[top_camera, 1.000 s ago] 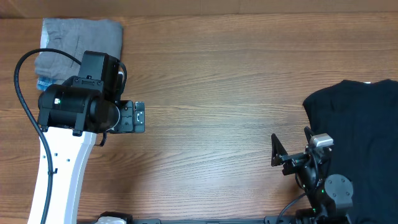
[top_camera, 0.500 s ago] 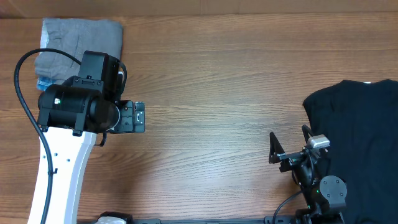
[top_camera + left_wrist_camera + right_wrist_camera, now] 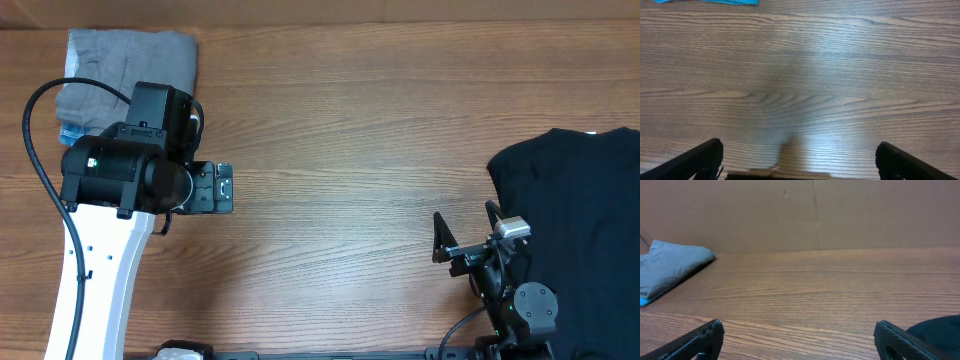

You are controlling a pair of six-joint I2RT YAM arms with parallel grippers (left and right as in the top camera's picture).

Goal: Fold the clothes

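The grey clothes (image 3: 130, 58) lie folded in a neat stack at the far left corner of the table. They also show in the right wrist view (image 3: 670, 265), far off to the left. My left gripper (image 3: 225, 188) hangs open and empty over bare wood just right of and nearer than the stack; its fingers sit wide apart in the left wrist view (image 3: 800, 160). My right gripper (image 3: 466, 233) is open and empty near the front right, with bare wood between its fingers (image 3: 799, 340).
A plain black garment (image 3: 580, 210) lies spread at the right edge, close to my right gripper, and shows as a dark edge in the right wrist view (image 3: 940, 325). A light-blue strip (image 3: 68, 133) peeks from under the grey stack (image 3: 715, 1). A brown wall backs the table.
My right gripper has shifted slightly toward the front and left, then stopped. The left arm and the clothes have not moved.
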